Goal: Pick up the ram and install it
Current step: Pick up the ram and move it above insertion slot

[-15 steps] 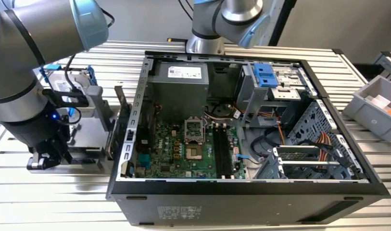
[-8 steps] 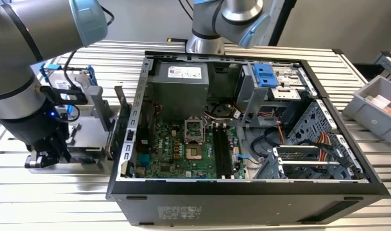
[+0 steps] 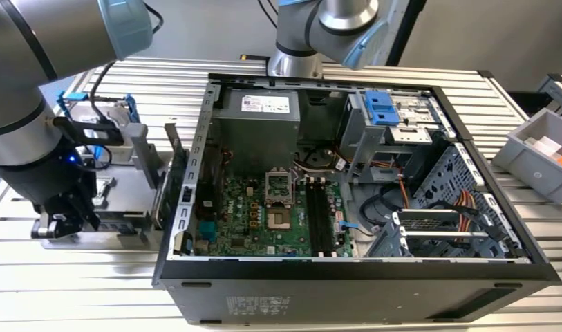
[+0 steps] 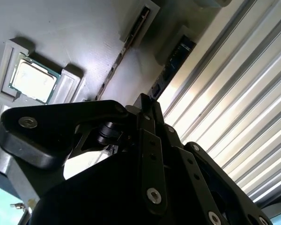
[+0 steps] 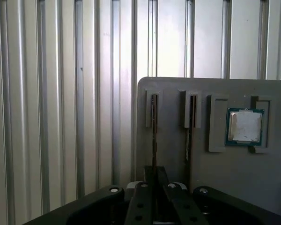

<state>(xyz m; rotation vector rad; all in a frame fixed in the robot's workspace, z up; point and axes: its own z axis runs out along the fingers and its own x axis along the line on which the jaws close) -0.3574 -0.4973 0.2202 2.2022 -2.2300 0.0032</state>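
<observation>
exterior view's left: arm reaches down over grey holder on slatted table. in first wrist view, gripper is pinched on the ram, which stands on edge in the holder's slot farthest from the sq chip; 2nd stick sits in the slot between. mid-right in the exterior view: open pc case w/ black motherboard slots. far right: grey bin.
</observation>
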